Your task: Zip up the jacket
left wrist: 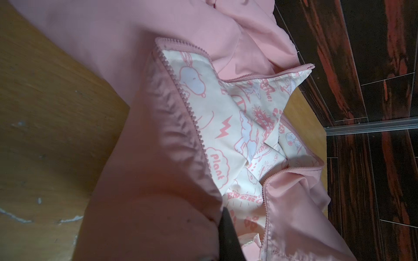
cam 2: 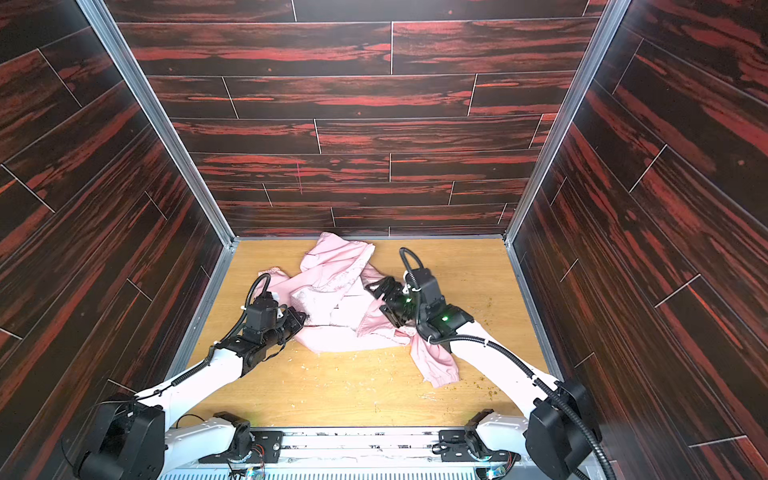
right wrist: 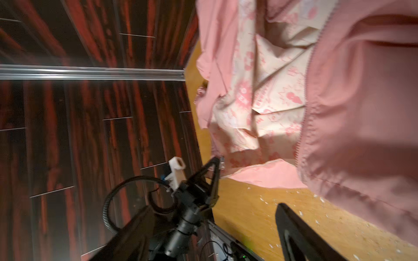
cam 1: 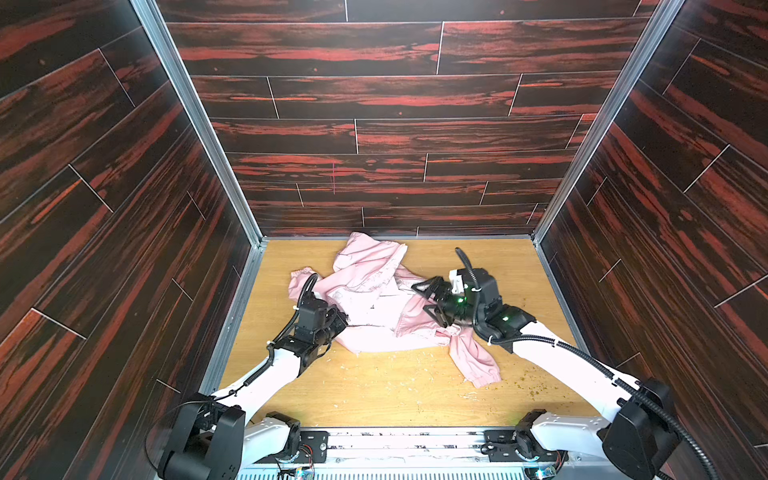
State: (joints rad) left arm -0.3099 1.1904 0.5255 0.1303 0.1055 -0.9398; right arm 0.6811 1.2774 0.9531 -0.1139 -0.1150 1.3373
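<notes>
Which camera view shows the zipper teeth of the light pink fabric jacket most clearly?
The left wrist view: the pink zipper teeth appear sharp along both open edges, beside the printed lining. The right wrist view shows them blurred. In both top views the jacket is too small to show teeth.

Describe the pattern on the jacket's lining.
Cream lining printed with pink cartoon figures and words; clearest in the left wrist view.

jacket (cam 1: 361, 266): light pink, with pink zip teeth (left wrist: 181, 90), centre of the frame. lining (left wrist: 226, 126): cream, printed with pink and pale lilac cartoons and words. table (cam 1: 395, 395): tan wood grain, white flecks. walls (cam 1: 374, 104): dark brown planks streaked red.
</notes>
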